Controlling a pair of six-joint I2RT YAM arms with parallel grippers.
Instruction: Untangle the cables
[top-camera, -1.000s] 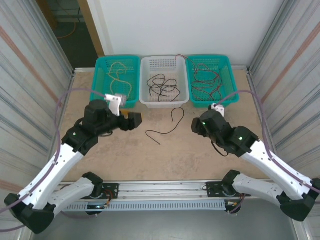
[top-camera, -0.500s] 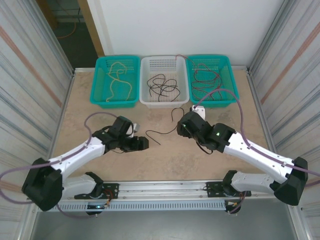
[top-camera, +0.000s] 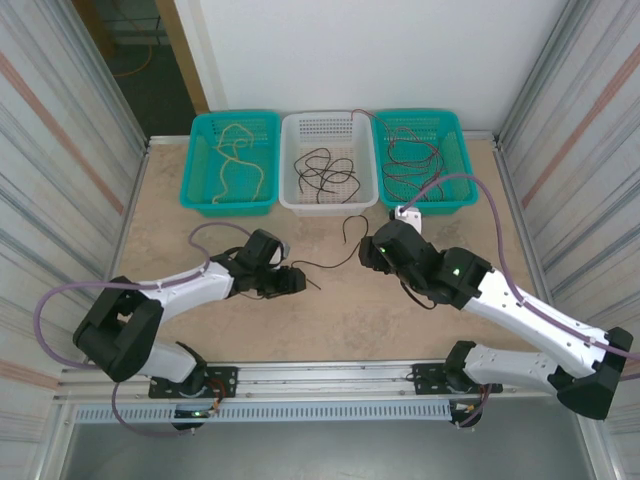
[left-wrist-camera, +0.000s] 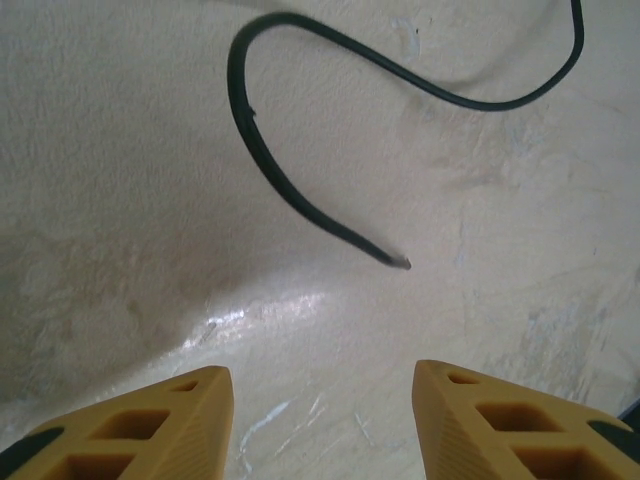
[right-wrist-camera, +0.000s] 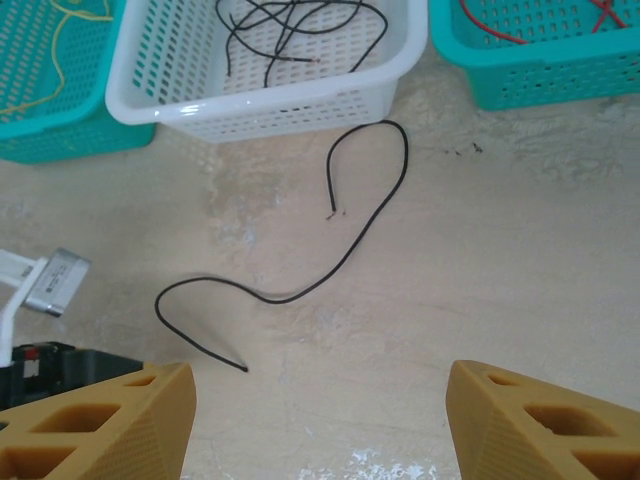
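Loose black cable (right-wrist-camera: 404, 160) on the desk (right-wrist-camera: 500, 300), lying between both hands.
Long axis near-left to far-right, S-curved. Near tip lies just ahead of the left hand (left-wrist-camera: 320, 400), which is low, fingers apart, nothing between. Far end hooks back before the white basket (right-wrist-camera: 260, 105). Right hand (right-wrist-camera: 320, 420) wide open, empty. Left wrist view cuts the cable at the frame edge.

You are working in a robot lab cell: left arm (top-camera: 180, 292) and right arm (top-camera: 530, 315) bolted to an aluminium rail (top-camera: 330, 372) at the desk (top-camera: 330, 320) edge, corrugated panels (top-camera: 60, 150) on both sides, three plastic baskets (top-camera: 328, 200) at the back.
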